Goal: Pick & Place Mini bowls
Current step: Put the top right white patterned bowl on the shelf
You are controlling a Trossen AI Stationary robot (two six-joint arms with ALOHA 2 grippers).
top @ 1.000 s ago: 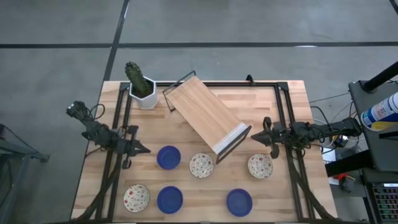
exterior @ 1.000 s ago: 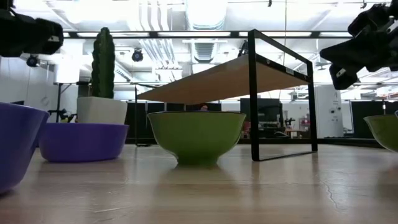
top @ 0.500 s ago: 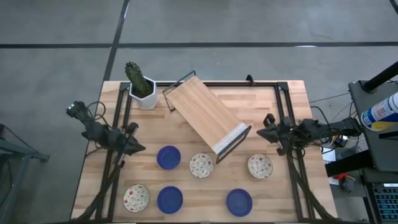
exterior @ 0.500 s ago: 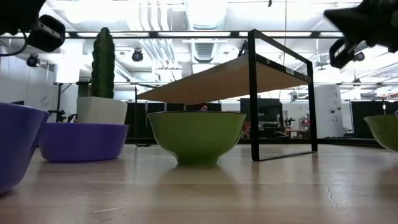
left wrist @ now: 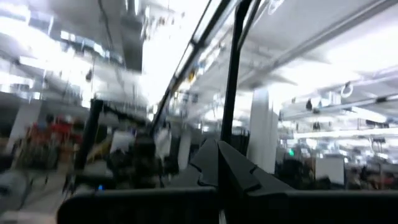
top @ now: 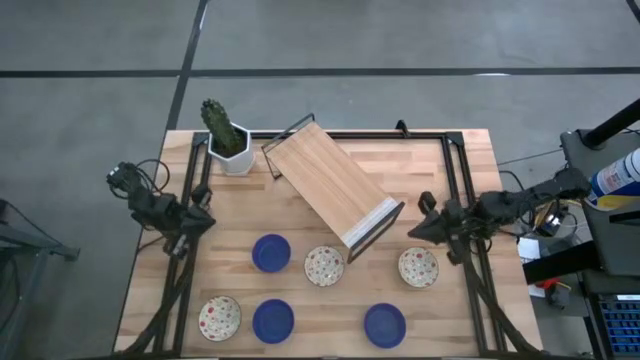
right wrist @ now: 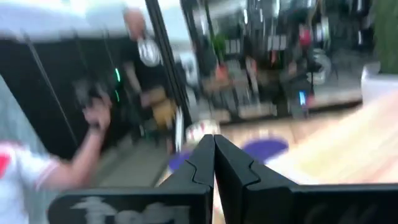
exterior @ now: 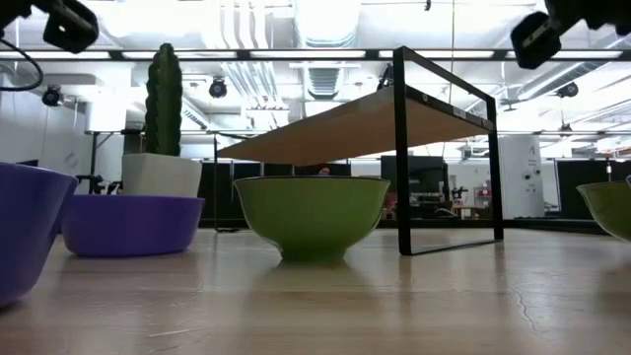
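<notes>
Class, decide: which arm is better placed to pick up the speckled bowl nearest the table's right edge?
The right: its shut right gripper hovers beside that speckled bowl, while the shut left gripper waits across the table.

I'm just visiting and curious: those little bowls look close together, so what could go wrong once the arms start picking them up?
The speckled bowl sits right at the foot of the tilted wooden shelf, so a gripper reaching for it might bump the shelf. The blue bowl beside it leaves little room and could get nudged. The right gripper, fingers together, hangs near another speckled bowl; it must open before grabbing.
</notes>
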